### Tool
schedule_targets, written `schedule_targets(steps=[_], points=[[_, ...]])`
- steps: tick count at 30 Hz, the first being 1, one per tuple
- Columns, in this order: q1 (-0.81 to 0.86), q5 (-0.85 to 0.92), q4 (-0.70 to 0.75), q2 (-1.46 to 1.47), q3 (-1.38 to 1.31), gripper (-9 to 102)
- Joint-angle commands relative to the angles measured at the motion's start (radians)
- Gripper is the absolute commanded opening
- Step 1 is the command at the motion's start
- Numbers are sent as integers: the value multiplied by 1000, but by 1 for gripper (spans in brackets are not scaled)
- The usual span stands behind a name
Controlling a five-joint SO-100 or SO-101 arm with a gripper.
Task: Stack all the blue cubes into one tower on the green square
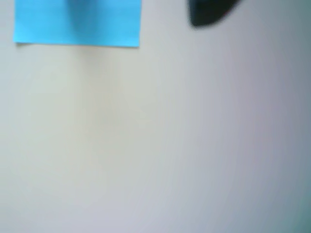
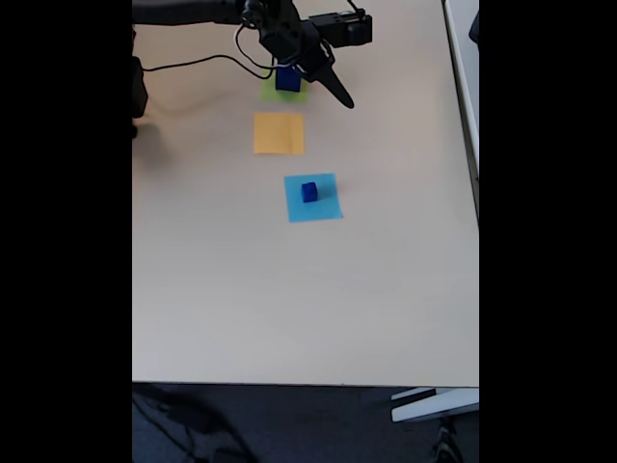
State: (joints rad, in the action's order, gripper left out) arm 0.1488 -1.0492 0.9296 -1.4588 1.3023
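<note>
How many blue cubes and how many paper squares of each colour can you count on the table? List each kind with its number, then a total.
Blue cubes: 2 – one on the green square, one on the light blue square
Green square: 1
Orange square: 1
Light blue square: 1
Total: 5

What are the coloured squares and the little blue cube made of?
The orange square and the light blue square look like thin matte paper: they lie flat with sharp edges and no shine. The small blue cube on the light blue square looks solid and hard, maybe painted wood or plastic; it is too small to tell which.
</note>
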Motion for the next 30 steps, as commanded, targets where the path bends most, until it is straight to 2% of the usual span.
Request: schedule_targets(steps=[1, 21, 30], points=[[35, 21, -17, -71, -20, 31], [245, 172, 60, 81, 51, 27], [250, 192, -14, 147, 51, 23]])
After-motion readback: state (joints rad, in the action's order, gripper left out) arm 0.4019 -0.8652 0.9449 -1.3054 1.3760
